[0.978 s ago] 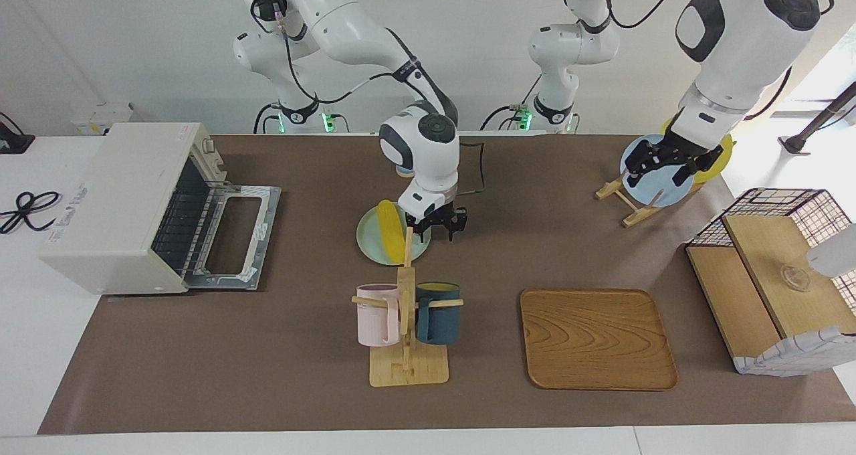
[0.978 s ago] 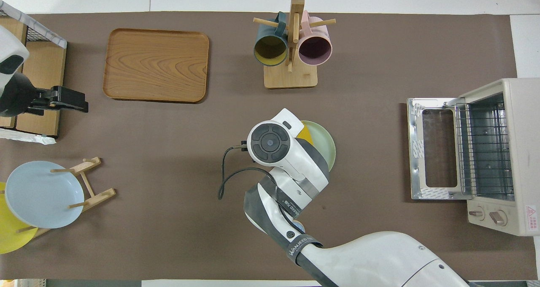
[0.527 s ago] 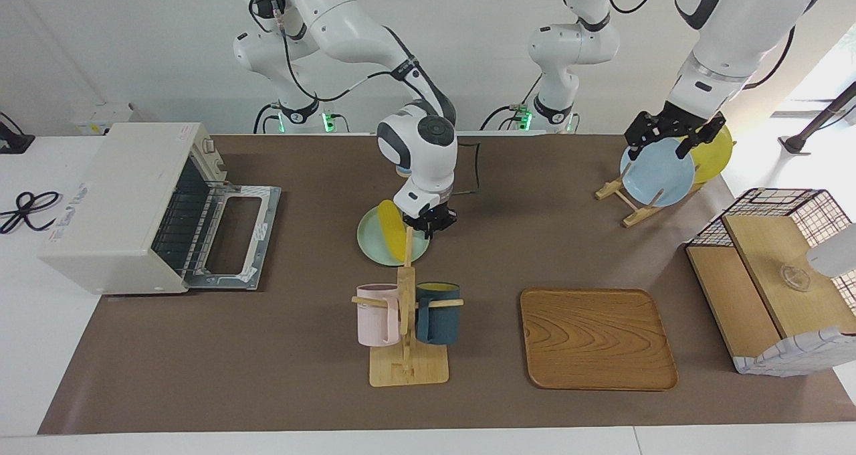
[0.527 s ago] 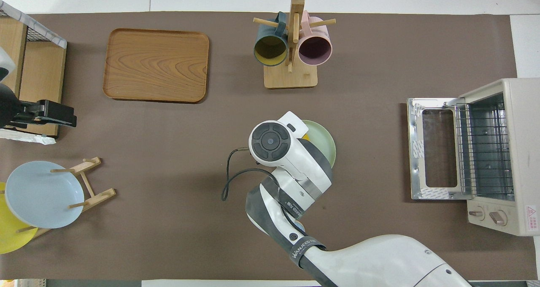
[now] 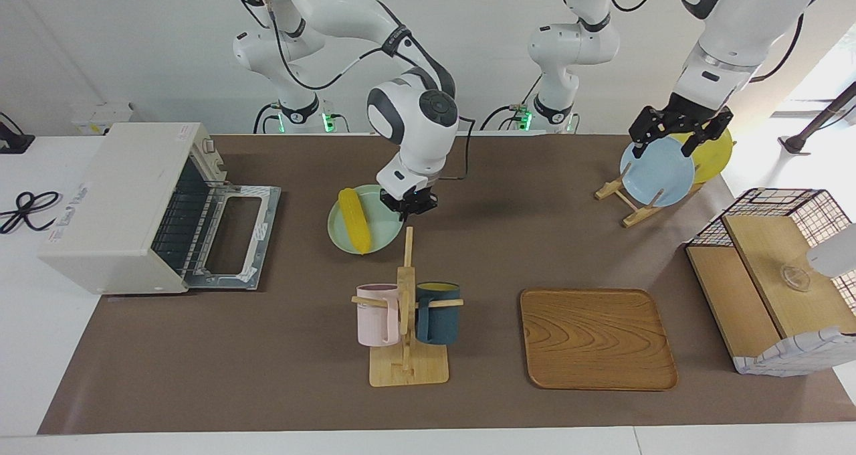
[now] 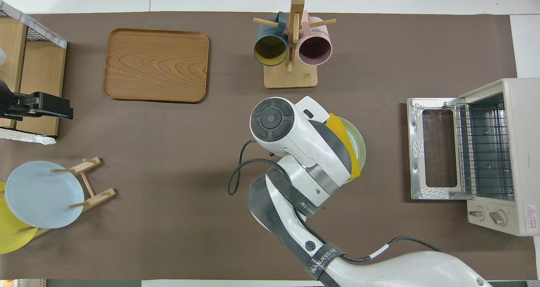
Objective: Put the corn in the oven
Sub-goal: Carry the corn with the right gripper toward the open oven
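The yellow corn [image 5: 354, 219] lies on a mint-green plate [image 5: 381, 237] in the middle of the table, between the mug rack and the robots. My right gripper [image 5: 409, 206] is shut on the plate's rim, at the edge away from the oven. I cannot tell whether the plate is off the table. In the overhead view the right wrist hides most of the corn [image 6: 342, 140] and plate [image 6: 359, 142]. The cream-white oven [image 5: 127, 197] stands at the right arm's end, its door [image 5: 231, 235] folded down open. My left gripper [image 5: 672, 144] is open high over the table.
A wooden mug rack [image 5: 406, 334] with a pink and a dark blue mug stands farther from the robots than the plate. A wooden tray [image 5: 597, 338] lies beside it. A plate rack holds a blue plate [image 5: 657, 172] and a yellow plate [image 5: 717, 148]. A wire-and-wood basket box [image 5: 776, 274] stands at the left arm's end.
My right gripper shut on the plate's rim and moved the plate with the corn toward the oven. My left gripper rose a little.
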`<move>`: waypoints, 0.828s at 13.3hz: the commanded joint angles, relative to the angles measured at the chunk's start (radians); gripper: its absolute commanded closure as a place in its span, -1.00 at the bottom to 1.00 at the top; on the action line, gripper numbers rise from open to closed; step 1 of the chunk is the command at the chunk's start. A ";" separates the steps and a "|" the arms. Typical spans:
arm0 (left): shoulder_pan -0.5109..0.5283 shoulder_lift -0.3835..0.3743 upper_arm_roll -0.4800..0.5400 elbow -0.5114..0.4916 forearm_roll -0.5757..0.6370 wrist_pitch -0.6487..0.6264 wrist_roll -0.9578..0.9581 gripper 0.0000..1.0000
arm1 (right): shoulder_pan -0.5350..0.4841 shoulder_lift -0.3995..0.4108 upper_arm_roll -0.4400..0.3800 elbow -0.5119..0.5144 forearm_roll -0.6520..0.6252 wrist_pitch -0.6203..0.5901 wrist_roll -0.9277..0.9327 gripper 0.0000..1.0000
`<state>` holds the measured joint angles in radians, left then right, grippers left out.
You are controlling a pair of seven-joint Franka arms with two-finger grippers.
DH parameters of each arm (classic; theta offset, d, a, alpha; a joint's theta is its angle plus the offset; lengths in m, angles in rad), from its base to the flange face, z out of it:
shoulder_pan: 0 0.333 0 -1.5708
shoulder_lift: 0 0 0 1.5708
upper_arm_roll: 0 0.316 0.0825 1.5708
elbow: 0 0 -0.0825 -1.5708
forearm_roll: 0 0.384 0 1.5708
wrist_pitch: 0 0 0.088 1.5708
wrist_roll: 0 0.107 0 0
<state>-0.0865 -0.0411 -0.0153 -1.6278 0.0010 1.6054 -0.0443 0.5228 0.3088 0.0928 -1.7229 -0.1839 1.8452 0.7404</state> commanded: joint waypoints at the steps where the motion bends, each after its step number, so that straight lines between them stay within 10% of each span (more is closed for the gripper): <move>1: -0.024 0.044 0.021 0.023 0.004 0.039 0.000 -1.00 | -0.081 -0.104 0.004 -0.061 -0.026 -0.084 -0.010 1.00; 11: -0.026 0.052 0.017 0.043 -0.002 -0.035 0.004 -1.00 | -0.450 -0.182 0.005 -0.187 -0.124 -0.077 -0.240 1.00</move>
<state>-0.1059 0.0098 -0.0075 -1.5982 0.0009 1.5958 -0.0444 0.1803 0.1507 0.0878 -1.8819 -0.2908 1.7115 0.6137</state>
